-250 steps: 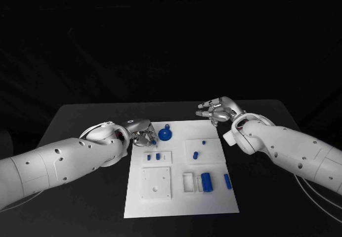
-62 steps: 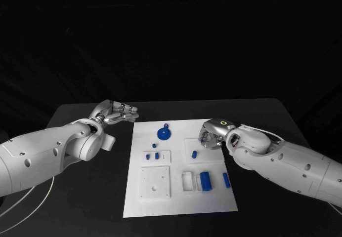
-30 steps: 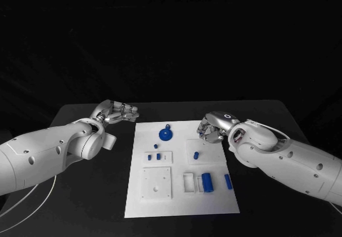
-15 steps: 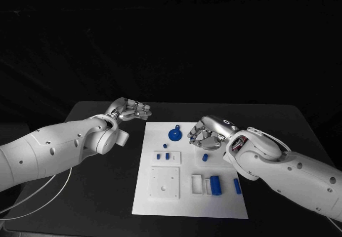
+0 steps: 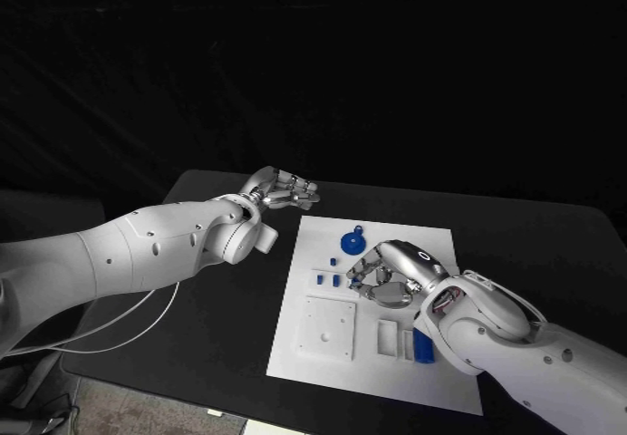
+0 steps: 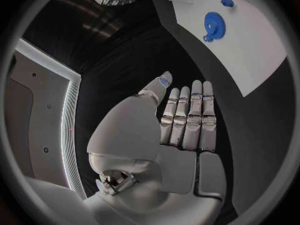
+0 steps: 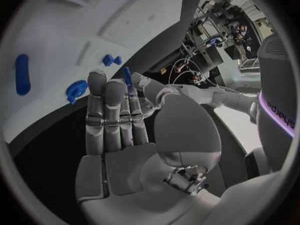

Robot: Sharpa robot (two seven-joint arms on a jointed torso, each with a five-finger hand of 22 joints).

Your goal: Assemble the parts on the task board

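Task board [image 5: 444,245] white, lying mid-surface [image 5: 549,245], dark margin free on every side; blue gear [image 5: 352,243] near its far edge; small blue parts [image 5: 336,280] in a recessed block beside the right hand [image 5: 379,279]; right hand over the board's middle, pinching a small blue peg [image 7: 127,76] at its fingertips; left hand [image 5: 280,189] off the board's far-left corner, fingers straight, together, holding nothing; no legible writing on the board.

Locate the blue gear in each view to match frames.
Head view: blue gear at the task board's far end.
Left wrist view: on the board, beyond the left hand.
Right wrist view: maybe the curved blue piece beside the right hand pinching a blue peg; cannot tell.
Shared landmark: the white board.
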